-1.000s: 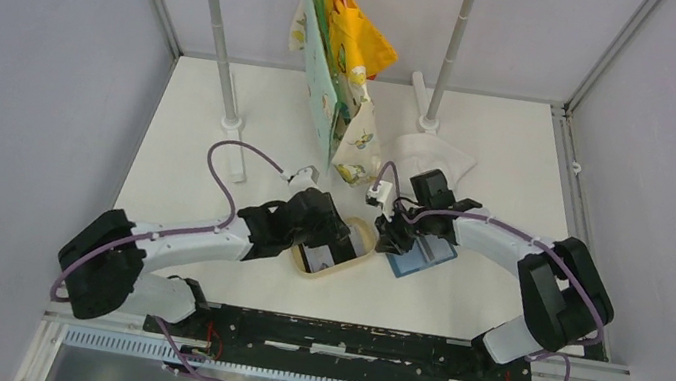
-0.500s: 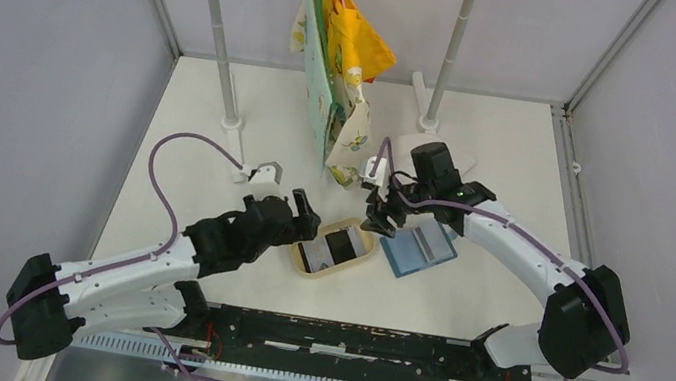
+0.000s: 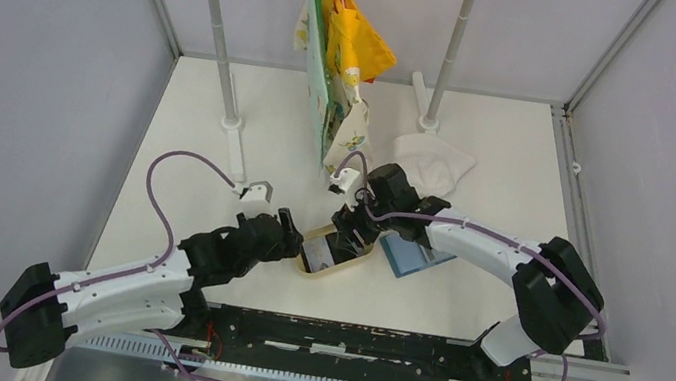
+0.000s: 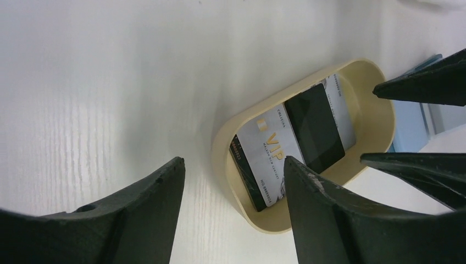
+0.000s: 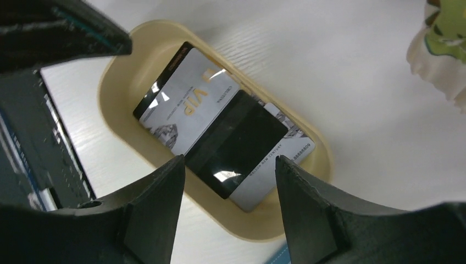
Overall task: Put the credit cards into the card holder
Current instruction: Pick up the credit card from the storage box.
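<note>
While the credit cards [image 5: 242, 137] lie stacked in the tan oval tray [image 5: 247, 231], the step in hand looks like a further pick-up, since a silver card is already in the card holder [image 3: 417, 259]. That blue wallet lies flat on the table [image 3: 515, 197] just right of the tray at the centre of the top view, partly under the right arm.

The right gripper [image 5: 229, 162] hovers directly over the tray with its jaws spread wide and empty on either side of the black card [image 4: 316, 129]. The left gripper [image 4: 231, 165] sits at the tray's left end, equally agape and holding nothing.

The next move probably calls for a careful descent and a pinch on one thin edge. The cards lie flat against the tray floor, the rim crowds the fingers, and the two grippers are close together.

The silver-faced card [image 5: 187, 104] under the black one carries "VIP" in gold letters. The smaller print beside it and the digits along its dark edge are too small to read.
</note>
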